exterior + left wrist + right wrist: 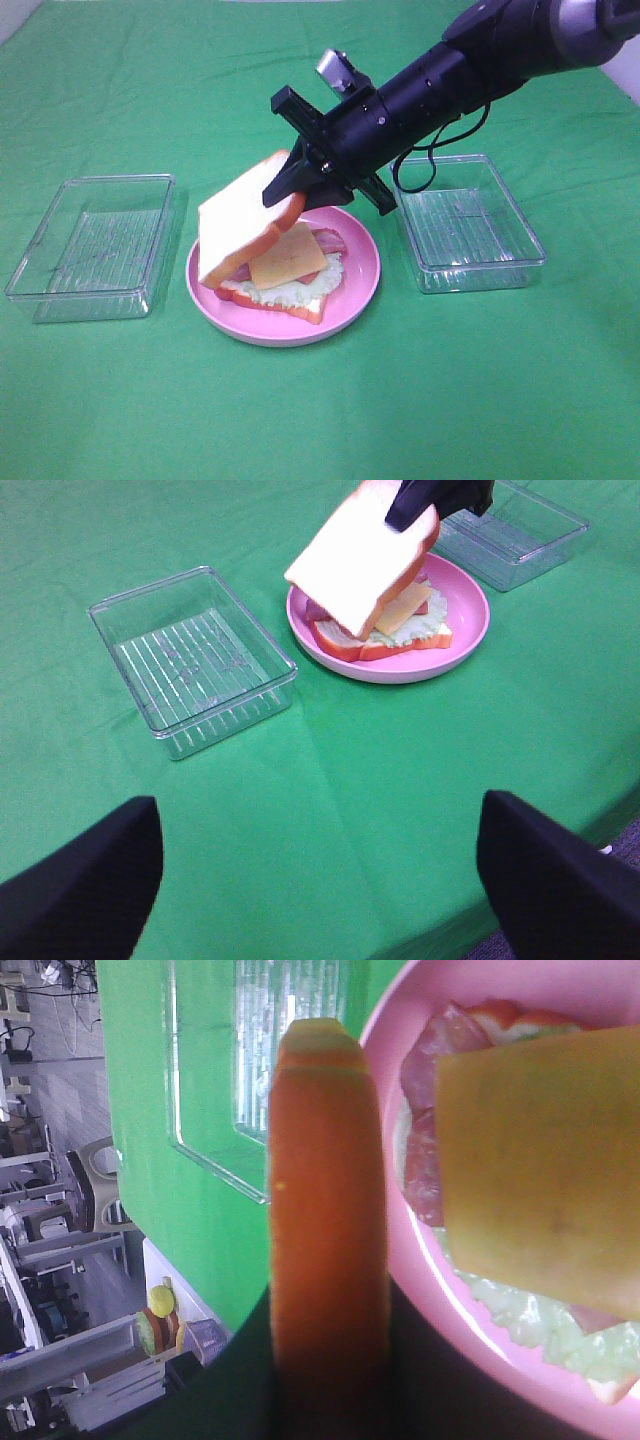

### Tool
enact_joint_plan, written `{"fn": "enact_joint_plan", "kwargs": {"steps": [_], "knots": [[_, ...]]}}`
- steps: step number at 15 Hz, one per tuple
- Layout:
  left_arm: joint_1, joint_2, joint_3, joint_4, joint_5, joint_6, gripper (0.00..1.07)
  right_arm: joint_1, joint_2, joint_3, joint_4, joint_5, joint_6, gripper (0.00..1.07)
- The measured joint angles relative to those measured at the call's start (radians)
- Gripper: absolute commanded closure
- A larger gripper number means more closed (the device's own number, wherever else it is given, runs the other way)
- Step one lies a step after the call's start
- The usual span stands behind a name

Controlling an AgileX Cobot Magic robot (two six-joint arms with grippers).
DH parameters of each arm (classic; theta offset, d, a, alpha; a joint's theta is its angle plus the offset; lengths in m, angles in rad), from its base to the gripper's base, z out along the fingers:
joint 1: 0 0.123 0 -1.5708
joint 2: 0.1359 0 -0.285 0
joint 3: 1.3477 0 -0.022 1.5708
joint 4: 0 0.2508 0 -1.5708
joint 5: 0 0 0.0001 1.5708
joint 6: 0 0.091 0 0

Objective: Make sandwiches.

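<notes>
The top bread slice [240,225], a soft white square with orange-brown crust, tilts steeply over the pink round plate [355,285]; the right gripper [295,185] pinches its upper edge; below lie square yellow cheese [288,255], ruffled lettuce [300,285], bacon [328,240]; the left gripper [320,880] gapes empty.

A round pink plate [355,295] sits mid-tabletop on a green cloth [320,410] that covers the whole tabletop. Two clear, ribbed-bottom rectangular plastic trays flank it: one tray [90,245] on the left side and the other tray [470,222] on the right, each near the plate but apart from it.
</notes>
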Motion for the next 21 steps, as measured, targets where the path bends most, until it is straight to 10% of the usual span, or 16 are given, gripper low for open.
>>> {"fn": "enact_joint_plan", "kwargs": {"steps": [3, 6, 8, 21], "knots": [[0.000, 0.000, 0.000, 0.000, 0.000, 0.000, 0.26, 0.000, 0.056, 0.004, 0.001, -0.011, 0.033, 1.01], [0.000, 0.000, 0.000, 0.000, 0.000, 0.000, 0.26, 0.000, 0.061, 0.004, -0.005, -0.021, 0.043, 0.52], [0.000, 0.000, 0.000, 0.000, 0.000, 0.000, 0.26, 0.000, 0.061, 0.004, -0.047, -0.030, 0.043, 0.38], [0.000, 0.000, 0.000, 0.000, 0.000, 0.000, 0.26, 0.005, -0.413, 0.080, -0.963, 0.065, 0.359, 0.38]]}}
